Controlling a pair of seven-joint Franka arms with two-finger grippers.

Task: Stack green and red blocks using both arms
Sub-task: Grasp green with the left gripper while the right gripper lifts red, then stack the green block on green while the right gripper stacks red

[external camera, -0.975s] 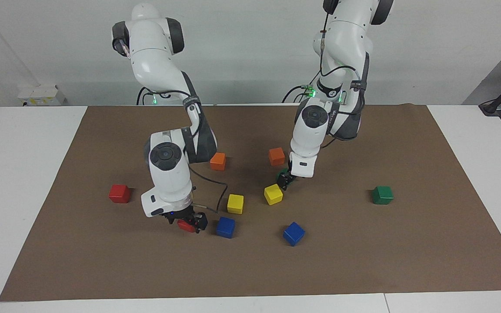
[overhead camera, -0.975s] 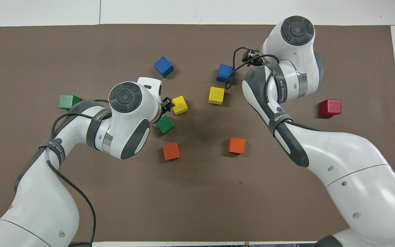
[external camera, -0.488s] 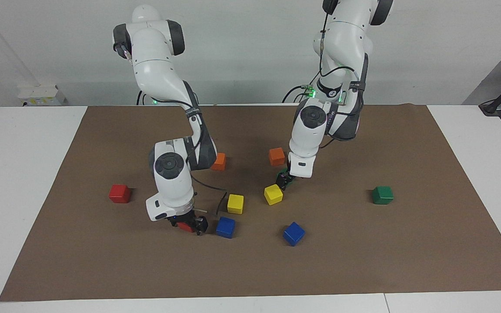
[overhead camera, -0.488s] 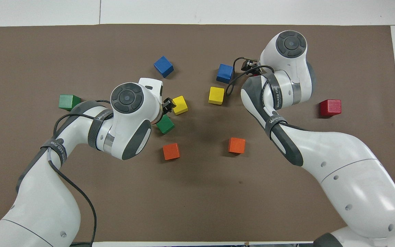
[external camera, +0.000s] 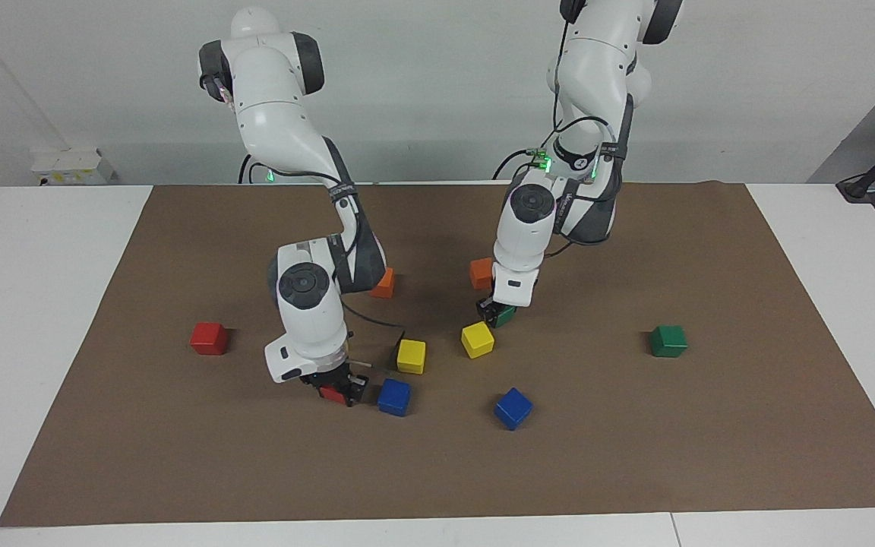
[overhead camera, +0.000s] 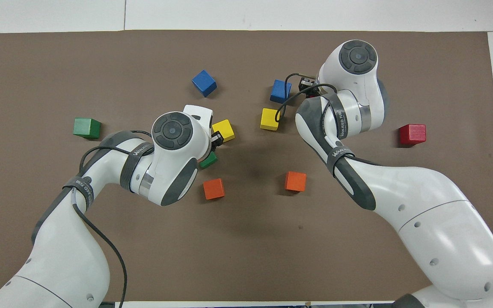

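My left gripper (external camera: 495, 312): down at the mat, fingers clamped on a green block (external camera: 505, 314) — the block sits under my wrist, just beside a yellow cube (external camera: 477, 339) that lies a little farther from my bases than the gripper, and near an orange cube (external camera: 481, 273) that lies nearer to them.
Green block in the left grip, seen from overhead: only a corner (overhead camera: 208, 160) shows past the wrist housing.
My right gripper (external camera: 337, 392): low at the mat, fingers closed on a red block (external camera: 329, 393); I cannot tell whether the block rests on the mat or is just off it.
Beside the right gripper: a blue cube (external camera: 394, 396), close on the side toward my left arm's end of the table, with a second yellow cube (external camera: 411, 355) near it and nearer to my bases.
Second red block (external camera: 208, 338): free on the mat, well apart from my right gripper, toward my right arm's end of the table.
Second green block (external camera: 668, 340): free on the mat, well apart from my left gripper, toward my left arm's end.
Other cubes: another blue cube (external camera: 513, 408) farther from my bases than the left gripper — and another orange cube (external camera: 383, 283) partly hidden by my right arm in the facing view.
Surface: a brown mat (external camera: 635, 456) on the white table (external camera: 35, 304).
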